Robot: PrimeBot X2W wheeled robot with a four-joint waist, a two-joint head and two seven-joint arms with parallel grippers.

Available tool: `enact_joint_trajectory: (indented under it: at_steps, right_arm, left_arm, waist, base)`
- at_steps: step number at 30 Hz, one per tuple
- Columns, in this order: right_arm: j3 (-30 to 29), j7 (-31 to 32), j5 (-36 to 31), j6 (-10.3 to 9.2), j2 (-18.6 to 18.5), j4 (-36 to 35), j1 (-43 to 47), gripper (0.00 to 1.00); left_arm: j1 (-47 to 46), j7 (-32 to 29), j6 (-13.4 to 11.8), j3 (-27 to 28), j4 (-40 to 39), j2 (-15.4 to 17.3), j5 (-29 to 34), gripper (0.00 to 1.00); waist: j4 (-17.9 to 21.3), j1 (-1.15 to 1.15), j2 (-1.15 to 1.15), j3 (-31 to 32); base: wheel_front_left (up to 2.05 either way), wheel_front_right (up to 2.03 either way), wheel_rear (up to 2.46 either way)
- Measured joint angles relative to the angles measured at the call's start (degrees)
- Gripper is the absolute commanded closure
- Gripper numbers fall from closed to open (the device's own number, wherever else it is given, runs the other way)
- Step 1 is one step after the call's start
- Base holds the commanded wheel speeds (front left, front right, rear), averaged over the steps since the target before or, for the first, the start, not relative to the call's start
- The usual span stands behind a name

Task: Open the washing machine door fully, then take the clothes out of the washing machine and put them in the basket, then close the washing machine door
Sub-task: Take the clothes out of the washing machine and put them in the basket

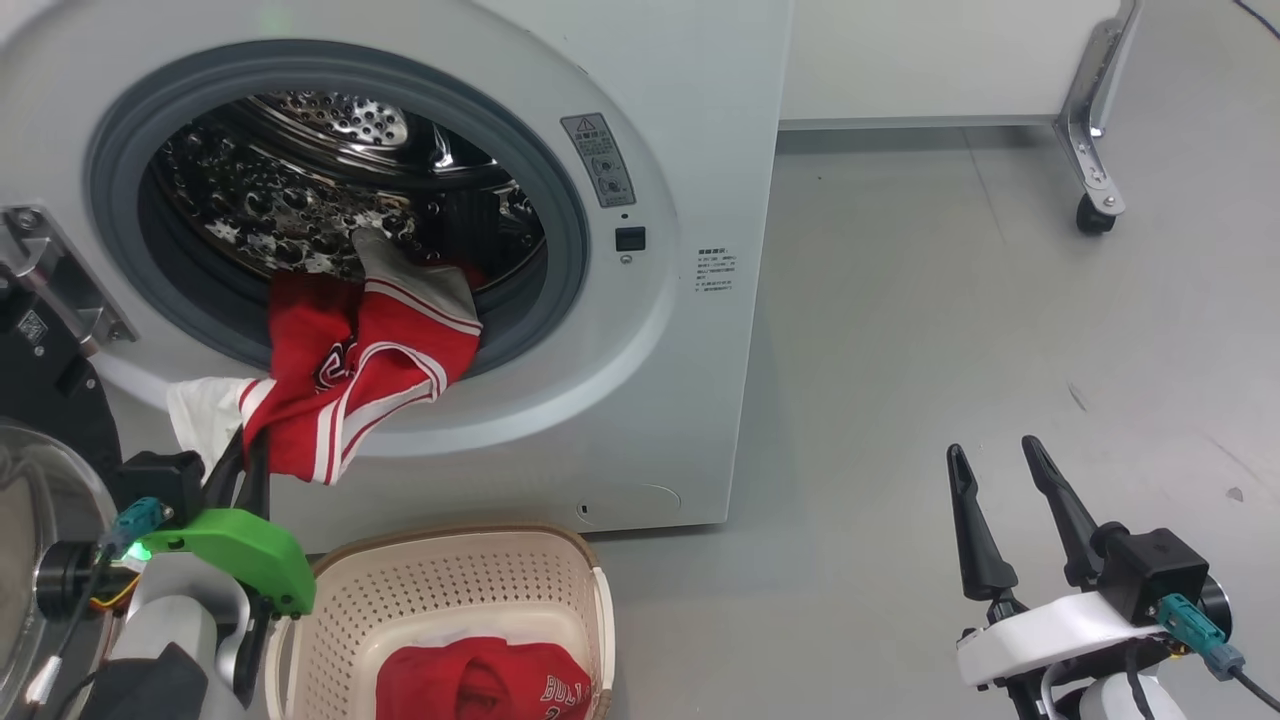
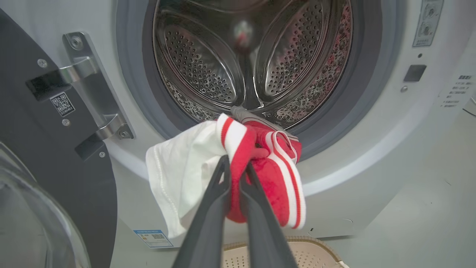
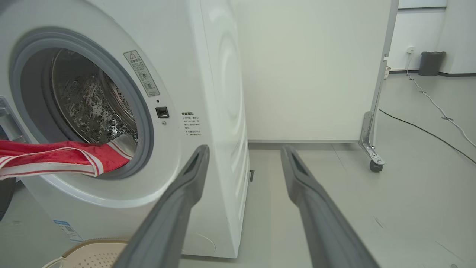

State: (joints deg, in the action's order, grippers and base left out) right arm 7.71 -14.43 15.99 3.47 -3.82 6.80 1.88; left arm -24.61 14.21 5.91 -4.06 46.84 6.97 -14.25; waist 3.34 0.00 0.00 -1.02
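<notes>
The washing machine [image 1: 680, 300] stands with its door [image 1: 45, 400] swung open at the left, the black rim and glass bowl showing. Red clothes with white stripes [image 1: 370, 360] trail from the steel drum over the grey ring, with a white cloth part [image 1: 205, 415] beside them. My left gripper [image 1: 250, 450] is shut on this red garment [image 2: 267, 178] in front of the opening, above the basket [image 1: 450, 540]. Another red garment [image 1: 480, 680] lies inside the basket. My right gripper [image 1: 992, 450] hangs open over the floor to the right of the machine, with nothing between its fingers [image 3: 193, 167].
A white partition on a caster wheel [image 1: 1095, 215] stands behind and right of the machine. A cable [image 3: 420, 128] runs across the grey floor towards a dark bin [image 3: 431, 63] far off. The basket rim [image 3: 93, 253] sits against the machine's front.
</notes>
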Motion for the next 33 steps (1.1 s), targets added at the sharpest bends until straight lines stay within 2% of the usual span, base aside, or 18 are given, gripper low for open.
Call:
enact_joint_trajectory:
  at_steps: [7,14,19,29,33]
  right_arm:
    - [-0.07,0.00,0.00,0.14,0.00,-0.46,0.23,0.00]
    - [-0.20,-0.01,0.00,0.25,0.03,-0.88,1.16,0.00]
    - [-0.21,0.00,-0.01,0.52,0.07,-1.04,1.16,0.00]
    - [0.36,0.00,-1.01,0.96,0.14,-1.77,1.18,0.00]
    - [0.71,0.00,-1.09,1.00,0.14,-1.99,1.15,0.00]
  left_arm:
    - [1.40,0.07,0.02,-0.33,-8.11,0.03,1.40,1.00]
    - [1.50,0.16,0.03,0.71,-24.02,-0.24,2.27,1.00]
    - [2.64,0.23,0.02,0.89,-29.63,-0.71,2.97,1.00]
    - [10.29,0.20,0.03,-1.23,-27.22,-1.11,3.14,1.00]
    - [12.94,-2.35,0.46,-2.75,-25.02,-1.31,3.02,1.00]
  waist:
    - [-0.48,0.00,0.00,0.77]
    - [-0.71,0.00,0.00,0.65]
    - [-0.82,0.00,0.00,0.35]
    - [-0.24,0.00,0.00,-1.30]
    - [0.26,0.00,0.00,-2.60]
  base:
    - [0.00,0.00,0.00]
    - [0.00,0.00,0.00]
    - [0.00,0.00,0.00]
    - [0.00,0.00,0.00]
    - [0.00,0.00,0.00]
